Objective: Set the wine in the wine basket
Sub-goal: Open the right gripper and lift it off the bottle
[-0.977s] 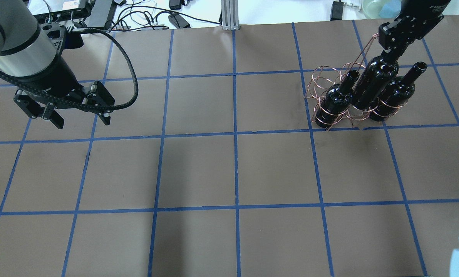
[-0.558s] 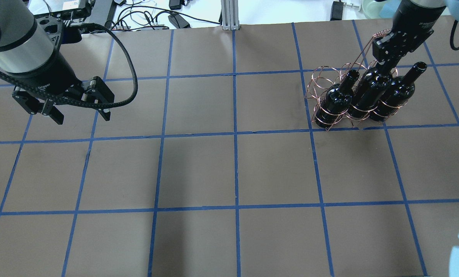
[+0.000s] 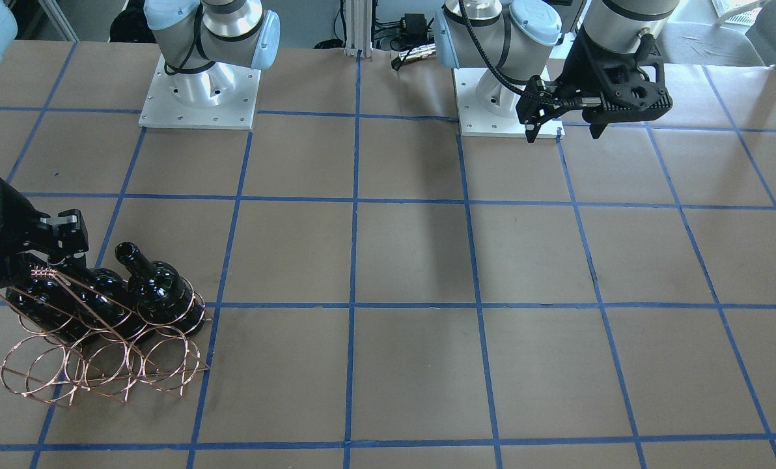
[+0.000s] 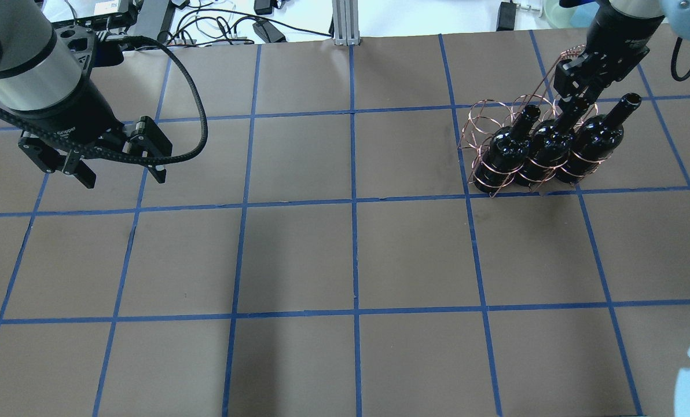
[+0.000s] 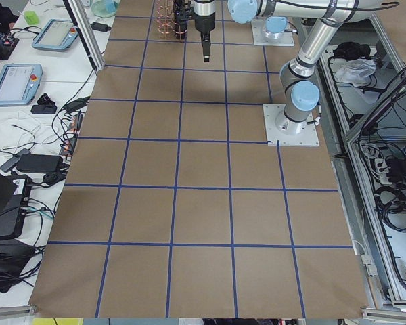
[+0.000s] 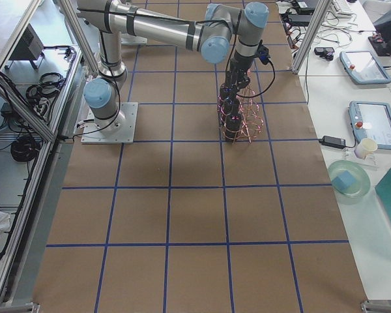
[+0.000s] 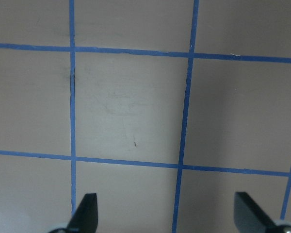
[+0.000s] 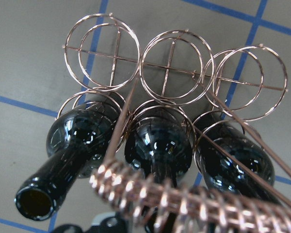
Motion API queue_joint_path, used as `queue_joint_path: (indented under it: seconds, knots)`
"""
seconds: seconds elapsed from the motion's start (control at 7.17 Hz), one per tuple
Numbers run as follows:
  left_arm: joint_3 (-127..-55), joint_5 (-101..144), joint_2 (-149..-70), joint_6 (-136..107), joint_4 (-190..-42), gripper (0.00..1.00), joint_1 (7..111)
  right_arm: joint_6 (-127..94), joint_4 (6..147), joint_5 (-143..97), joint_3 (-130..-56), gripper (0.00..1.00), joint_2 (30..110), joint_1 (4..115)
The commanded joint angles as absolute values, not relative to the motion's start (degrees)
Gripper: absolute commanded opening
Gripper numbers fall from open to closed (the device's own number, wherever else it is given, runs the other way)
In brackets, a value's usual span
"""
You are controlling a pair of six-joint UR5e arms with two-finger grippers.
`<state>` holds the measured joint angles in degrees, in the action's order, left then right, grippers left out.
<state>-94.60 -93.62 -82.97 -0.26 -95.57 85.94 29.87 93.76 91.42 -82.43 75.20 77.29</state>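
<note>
- Wine (image 4: 547, 152) stands upright in the basket (image 8: 172, 64), in the middle ring of the row nearer the robot, level with its neighbours.
- Two other bottles (image 4: 504, 152) flank it in the same row, one each side, just beside it.
- Right tool (image 4: 576, 104) is directly above the basket, starting to open around the wine's neck. The basket's twisted handle (image 8: 184, 204) passes close by it.
- Left tool (image 4: 124, 175) has its jaws spread wide and hovers over the bench (image 4: 345, 255), well apart from the basket, toward the robot's left.
</note>
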Motion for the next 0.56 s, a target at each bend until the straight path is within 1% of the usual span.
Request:
queue_joint_path:
  seconds: [0.0,0.28,0.42]
  knots:
    - [-94.75,-93.52,-82.97,-0.26,-95.63,1.00,86.31,29.54,95.00,91.67,-84.10,0.62,75.23,77.17]
    - [-94.66,-93.78,-82.97,-0.18,-95.80,1.00,86.13,29.44,96.24,91.93,-82.80,0.82,76.63,77.17]
    - [-94.66,-93.78,-82.97,-0.18,-95.63,1.00,86.05,29.44,93.46,91.93,-81.14,0.88,79.51,77.17]
